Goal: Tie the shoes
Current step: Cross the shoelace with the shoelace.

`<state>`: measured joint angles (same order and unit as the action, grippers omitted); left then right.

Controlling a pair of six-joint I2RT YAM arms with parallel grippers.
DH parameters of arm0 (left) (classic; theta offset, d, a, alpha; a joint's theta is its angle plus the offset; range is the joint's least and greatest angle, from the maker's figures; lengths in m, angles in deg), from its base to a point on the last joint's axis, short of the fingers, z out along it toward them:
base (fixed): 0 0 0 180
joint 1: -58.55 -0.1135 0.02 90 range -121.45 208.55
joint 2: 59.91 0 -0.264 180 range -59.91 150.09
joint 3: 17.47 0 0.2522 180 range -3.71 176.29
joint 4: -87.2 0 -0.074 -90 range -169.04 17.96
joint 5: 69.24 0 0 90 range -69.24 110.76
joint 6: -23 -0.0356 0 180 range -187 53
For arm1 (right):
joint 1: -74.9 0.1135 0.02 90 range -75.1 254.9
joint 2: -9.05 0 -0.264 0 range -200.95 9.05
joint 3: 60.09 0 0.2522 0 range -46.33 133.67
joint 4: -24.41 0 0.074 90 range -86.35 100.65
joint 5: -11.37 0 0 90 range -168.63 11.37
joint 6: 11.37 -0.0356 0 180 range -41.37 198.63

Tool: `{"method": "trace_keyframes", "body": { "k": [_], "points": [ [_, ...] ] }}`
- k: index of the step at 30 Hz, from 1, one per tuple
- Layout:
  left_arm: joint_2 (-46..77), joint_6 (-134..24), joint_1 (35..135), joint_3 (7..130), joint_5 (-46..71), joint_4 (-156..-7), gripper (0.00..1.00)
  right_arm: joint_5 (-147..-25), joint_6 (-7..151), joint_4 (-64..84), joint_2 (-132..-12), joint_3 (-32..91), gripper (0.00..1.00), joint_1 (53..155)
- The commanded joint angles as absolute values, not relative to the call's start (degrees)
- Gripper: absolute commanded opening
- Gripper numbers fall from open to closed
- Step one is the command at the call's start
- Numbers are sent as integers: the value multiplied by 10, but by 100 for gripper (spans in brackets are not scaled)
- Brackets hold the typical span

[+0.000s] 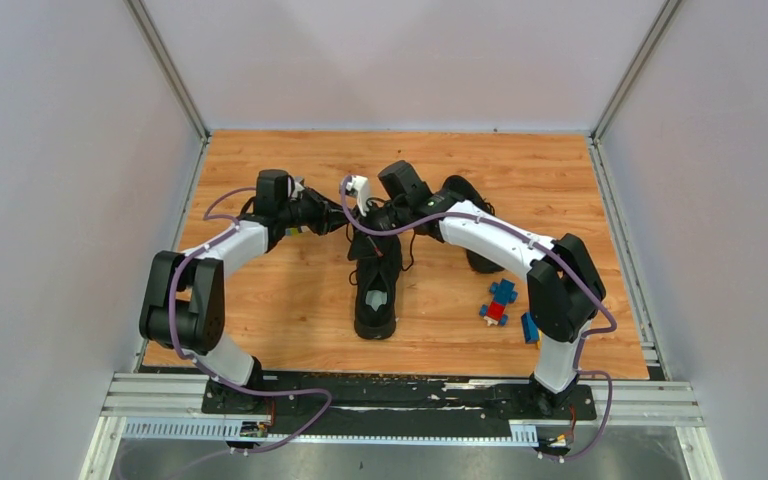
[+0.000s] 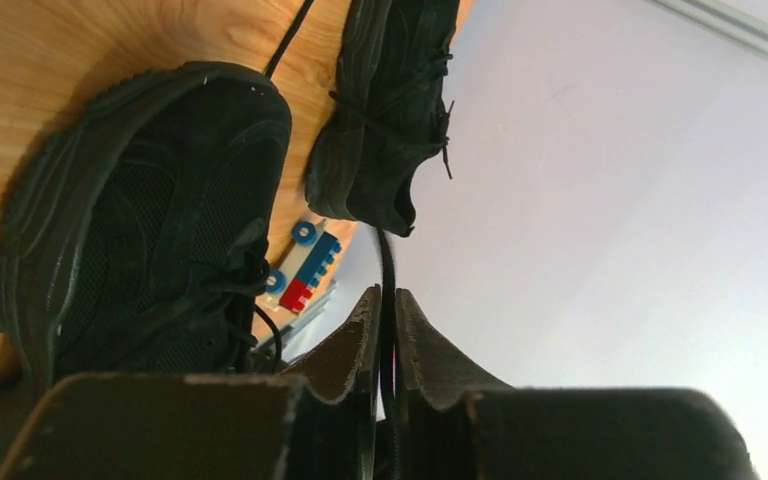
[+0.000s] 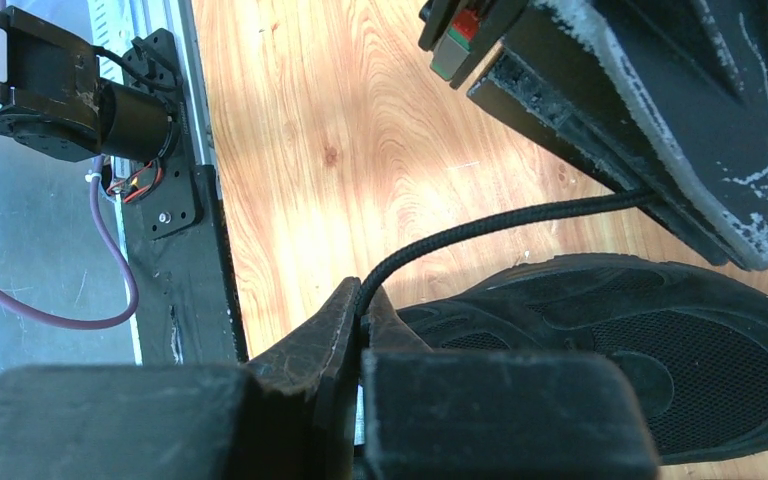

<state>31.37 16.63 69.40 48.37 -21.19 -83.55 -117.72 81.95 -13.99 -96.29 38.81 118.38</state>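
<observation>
One black shoe [image 1: 375, 290] lies in the middle of the table, toe away from the arm bases; it also shows in the left wrist view [image 2: 150, 220] and the right wrist view [image 3: 660, 340]. The second shoe [image 1: 472, 225] lies behind the right arm and shows in the left wrist view [image 2: 390, 110]. My left gripper [image 1: 338, 218] is over the middle shoe's toe end, shut [image 2: 387, 300] on a thin black lace [image 2: 387, 265]. My right gripper [image 1: 400, 222] is close beside it, shut [image 3: 362, 298] on a lace [image 3: 500, 222] that runs in a slack curve to the left gripper's fingers [image 3: 680, 110].
Small blue-red-yellow toy blocks [image 1: 502, 300] lie on the wood right of the middle shoe, and another blue block [image 1: 529, 327] sits by the right arm's base. The blocks also show in the left wrist view [image 2: 310, 265]. Grey walls enclose the table on three sides.
</observation>
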Motion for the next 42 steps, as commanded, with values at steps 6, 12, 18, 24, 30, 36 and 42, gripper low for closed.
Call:
{"method": "trace_keyframes", "body": {
  "k": [6, 12, 18, 24, 30, 36, 42],
  "points": [
    [264, 17, 691, 491, -190, -841, 0, -1175, 859, -205, -927, 392, 32, 1180],
    [241, -137, 691, 518, -161, -767, 0, -1187, 772, -241, -891, 398, 45, 1101],
    [214, -220, 695, 521, -141, -733, 0, -810, 639, -212, -929, 390, 39, 1070],
    [187, -276, 711, 528, -149, -720, 0, -660, 535, -242, -1037, 450, 38, 1065],
    [164, -286, 713, 513, -153, -722, 0, -633, 499, -257, -1111, 505, 35, 1065],
    [156, -278, 713, 504, -159, -733, 0, -643, 484, -261, -1153, 525, 33, 1065],
    [156, -272, 713, 503, -166, -736, 0, -650, 487, -261, -1178, 534, 31, 1065]
  ]
}}
